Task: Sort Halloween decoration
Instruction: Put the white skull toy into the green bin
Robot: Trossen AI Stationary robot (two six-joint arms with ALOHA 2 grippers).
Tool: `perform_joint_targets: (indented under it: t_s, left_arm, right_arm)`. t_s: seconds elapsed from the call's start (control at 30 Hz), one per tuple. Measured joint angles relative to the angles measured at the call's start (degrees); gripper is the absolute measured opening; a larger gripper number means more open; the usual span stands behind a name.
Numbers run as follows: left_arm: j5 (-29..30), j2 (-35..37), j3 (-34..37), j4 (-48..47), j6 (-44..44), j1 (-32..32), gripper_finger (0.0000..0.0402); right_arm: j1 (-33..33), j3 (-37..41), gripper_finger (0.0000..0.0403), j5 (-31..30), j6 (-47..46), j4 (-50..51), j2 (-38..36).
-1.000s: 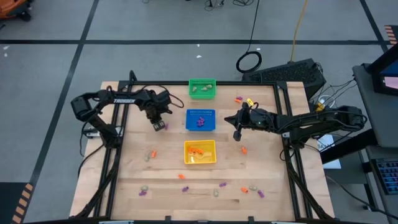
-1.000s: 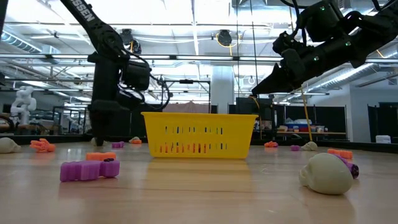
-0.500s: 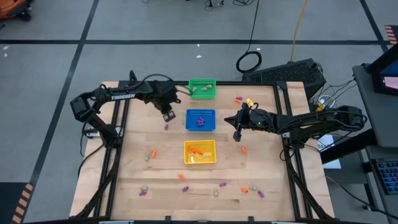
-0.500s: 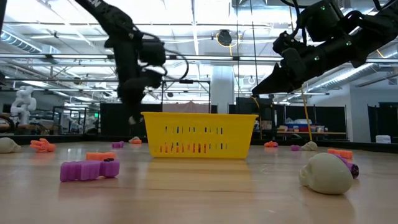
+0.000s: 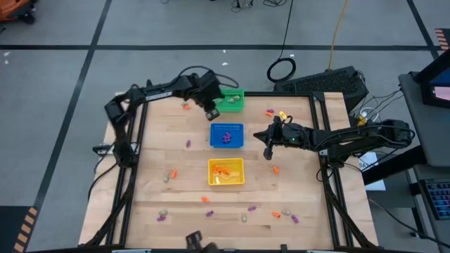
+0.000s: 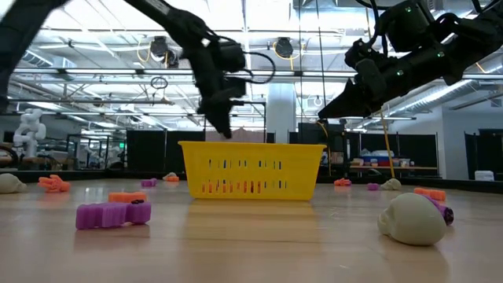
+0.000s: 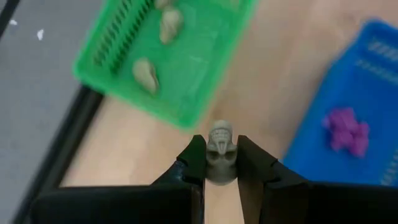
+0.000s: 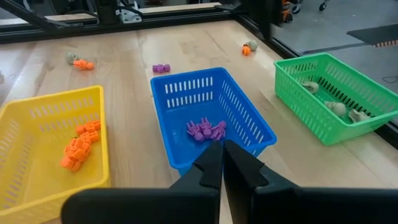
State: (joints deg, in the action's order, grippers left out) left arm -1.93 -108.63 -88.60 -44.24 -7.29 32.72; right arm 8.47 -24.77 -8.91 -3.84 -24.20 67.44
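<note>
Halloween decoration is being sorted by color. The left hand [image 7: 221,163] is squeezing a pale skull [image 7: 220,144] just beside the green basket [image 7: 186,68], where three pale ones are showing. Next it needs to go over that basket and let go. One blue basket [image 5: 227,135] and one yellow basket [image 5: 226,171] are waiting. The right hand [image 8: 222,163] is hanging shut and empty near the blue basket.

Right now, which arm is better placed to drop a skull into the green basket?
The left: its gripper holds a pale skull beside the green basket. The right gripper is shut, empty, by the blue basket.
</note>
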Motion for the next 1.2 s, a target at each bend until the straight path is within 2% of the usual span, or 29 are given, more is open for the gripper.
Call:
perform_joint_targets:
  t_s: [0.27,0.5,0.77,0.9,1.03,1.2]
  left_arm:
    - [-3.0,-13.2,-13.8,0.2,-0.7,2.4,0.0044]
    - [-4.1,-18.5,-17.6,0.3,-0.7,3.7,0.0045]
    - [-4.1,-18.9,-17.6,0.7,-0.7,3.6,0.0143]
    - [-3.8,-18.9,-17.6,0.7,-0.8,3.7,0.0165]
    - [-2.9,-18.2,-17.6,0.1,-3.2,3.7,0.0158]
    - [2.0,-15.1,-17.0,2.5,-5.2,2.7,0.0103]
  right_arm:
    - [0.0,0.0,0.0,0.0,0.3,-0.8,0.0]
    - [0.0,0.0,0.0,0.0,0.4,-0.8,0.0]
    - [0.0,0.0,0.0,0.0,0.2,-0.8,0.0]
    - [0.0,0.0,0.0,0.0,-0.1,-0.8,0.0]
    - [0.0,0.0,0.0,0.0,-0.8,-0.7,0.0]
    - [0.0,0.0,0.0,0.0,-1.0,-0.6,0.0]
